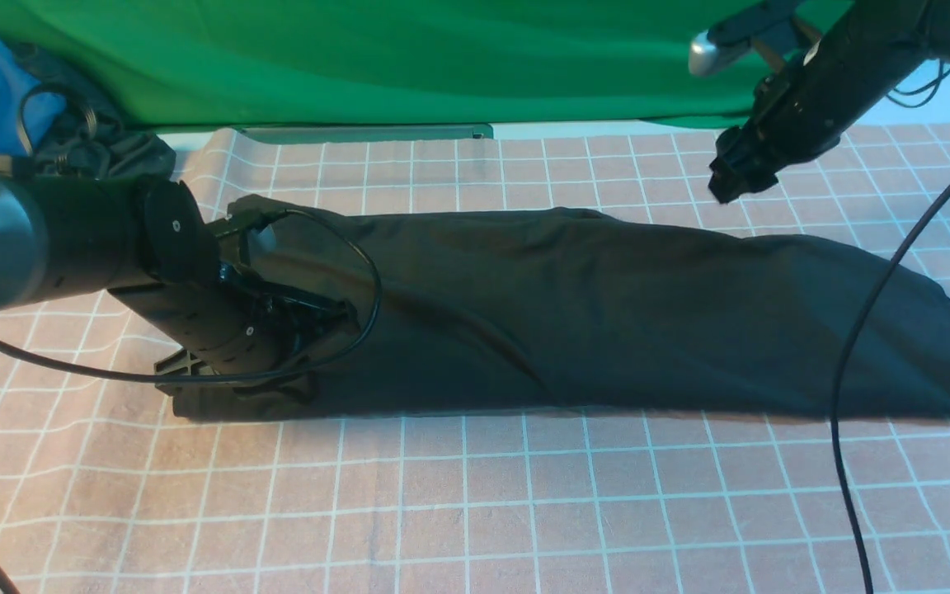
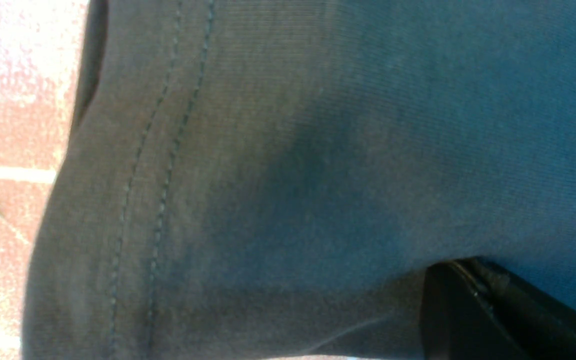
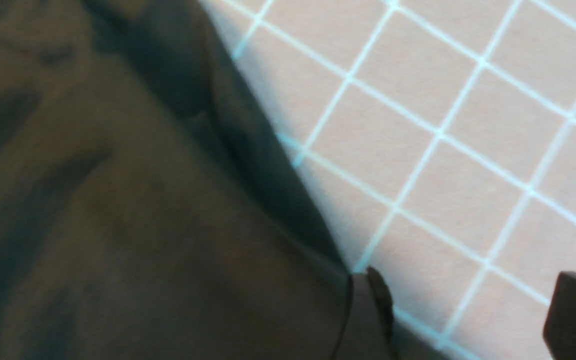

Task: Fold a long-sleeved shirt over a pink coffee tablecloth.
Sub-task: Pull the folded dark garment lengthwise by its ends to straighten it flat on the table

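Dusty-pink tablecloth (image 1: pixel 475 495) gridded with thin white lines covered the table, with a plain green cloth backdrop (image 1: pixel 359 66) at twelve o'clock. We saw the large black soft-knit long-sleeved shirt (image 1: pixel 607 322) lying as a long narrow band across the middle, from nine to three o'clock. Our left gripper (image 1: pixel 314 326) sat clenched on its nine o'clock end; whether it pinched cloth we could not tell. Our right gripper (image 1: pixel 731 177) hung at two o'clock above the tablecloth, jaws released and empty.

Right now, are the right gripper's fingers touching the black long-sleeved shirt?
Apart. The front view shows the right gripper raised behind the black long-sleeved shirt, with bare pink checked tablecloth visible between them.
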`<act>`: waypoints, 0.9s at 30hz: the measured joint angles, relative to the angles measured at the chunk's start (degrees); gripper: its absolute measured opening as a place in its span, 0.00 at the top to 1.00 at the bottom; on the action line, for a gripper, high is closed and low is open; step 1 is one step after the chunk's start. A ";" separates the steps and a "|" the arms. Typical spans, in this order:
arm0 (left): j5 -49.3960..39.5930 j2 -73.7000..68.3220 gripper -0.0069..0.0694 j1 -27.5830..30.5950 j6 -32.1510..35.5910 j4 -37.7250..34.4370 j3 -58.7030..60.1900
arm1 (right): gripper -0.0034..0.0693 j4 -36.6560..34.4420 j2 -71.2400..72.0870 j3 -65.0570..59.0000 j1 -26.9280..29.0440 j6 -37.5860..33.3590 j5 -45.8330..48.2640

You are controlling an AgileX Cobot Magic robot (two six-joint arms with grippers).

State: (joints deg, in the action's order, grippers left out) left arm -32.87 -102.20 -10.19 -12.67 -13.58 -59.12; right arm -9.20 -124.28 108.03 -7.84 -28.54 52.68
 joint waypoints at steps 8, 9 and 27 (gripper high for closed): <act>0.69 0.00 0.89 0.00 0.00 -0.17 0.00 | 0.87 1.12 -6.10 2.24 -2.15 -1.58 1.12; 0.69 0.00 0.89 0.00 0.00 -0.17 0.00 | 0.87 1.31 -6.10 3.00 -2.09 -0.92 1.16; -0.70 3.41 0.89 0.00 0.00 -0.86 0.00 | 0.58 16.89 3.12 4.30 2.63 18.42 15.68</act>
State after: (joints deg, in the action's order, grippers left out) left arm -33.57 -98.79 -10.19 -12.67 -14.44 -59.12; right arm 7.69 -121.16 112.33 -5.21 -10.12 68.36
